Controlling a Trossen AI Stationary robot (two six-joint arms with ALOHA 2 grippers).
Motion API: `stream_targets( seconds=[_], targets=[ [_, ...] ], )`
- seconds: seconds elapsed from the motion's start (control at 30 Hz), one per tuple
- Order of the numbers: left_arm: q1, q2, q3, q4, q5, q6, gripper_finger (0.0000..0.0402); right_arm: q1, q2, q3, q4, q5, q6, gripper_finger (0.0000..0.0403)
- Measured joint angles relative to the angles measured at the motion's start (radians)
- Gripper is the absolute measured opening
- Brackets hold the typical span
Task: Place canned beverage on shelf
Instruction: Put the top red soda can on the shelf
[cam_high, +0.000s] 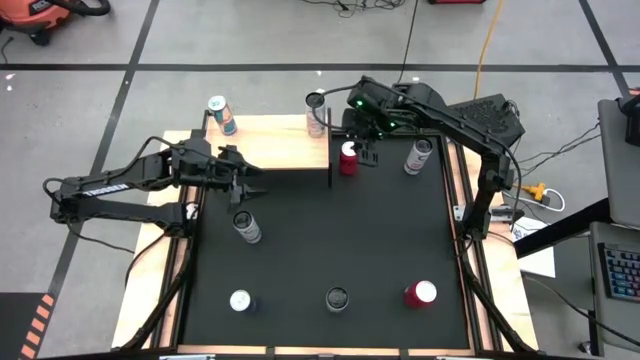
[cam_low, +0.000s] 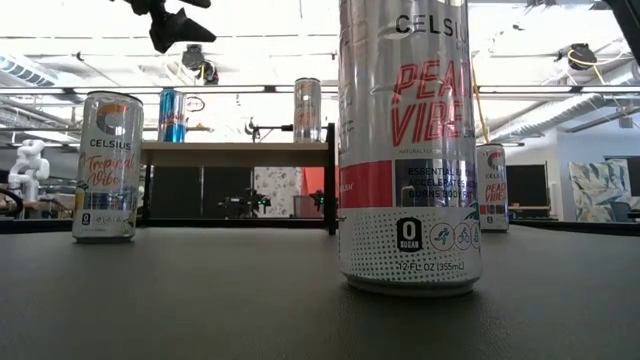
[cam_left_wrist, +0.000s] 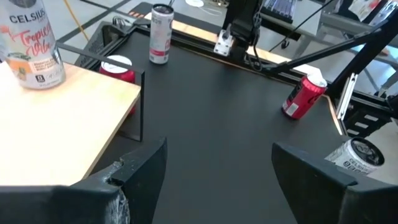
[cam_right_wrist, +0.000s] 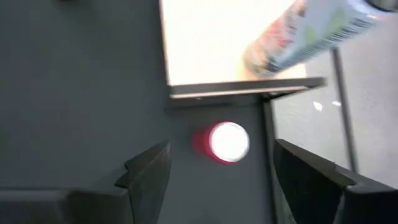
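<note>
Shelf (cam_high: 270, 150) holds two cans; a red can (cam_high: 348, 158) stands just below the right gripper's (cam_high: 366, 150) wide, empty fingers. Left gripper (cam_high: 243, 183) also gapes empty.

Light-wood shelf (cam_high: 275, 145), black tabletop (cam_high: 330, 250), red can (cam_high: 348, 158)

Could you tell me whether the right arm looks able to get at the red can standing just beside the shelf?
Probably yes: the open right gripper hovers directly above the red can, nothing lies between them, and the shelf edge stands beside it, apart.
</note>
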Motion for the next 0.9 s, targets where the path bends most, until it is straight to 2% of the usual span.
stream_targets(
  seconds=[0.13,0.27,0.5,0.63,0.8,0.9],
  targets=[
    [0.0,0.0,0.0,0.001,0.0,0.0,0.0292,0.008,0.0,0.0,-0.001,0.133,-0.016,0.0263],
    [0.0,0.0,0.0,0.0,0.0,0.0,0.0292,0.016,0.0,0.0,-0.003,0.195,-0.016,0.0274],
    [0.0,0.0,0.0,-0.003,-0.001,0.0,0.0292,0.026,0.022,0.0,-0.053,0.211,0.006,0.0338],
    [0.0,0.0,0.0,-0.009,-0.001,0.0,0.0292,0.027,0.026,-0.026,-0.023,0.28,0.067,0.037],
    [0.0,0.0,0.0,-0.02,-0.001,0.0,0.0292,0.017,0.026,-0.041,-0.054,0.261,0.09,0.0379],
    [0.0,0.0,0.0,-0.02,-0.002,0.0,0.0292,-0.007,0.025,-0.041,-0.041,0.106,0.085,0.0379]
  ],
)
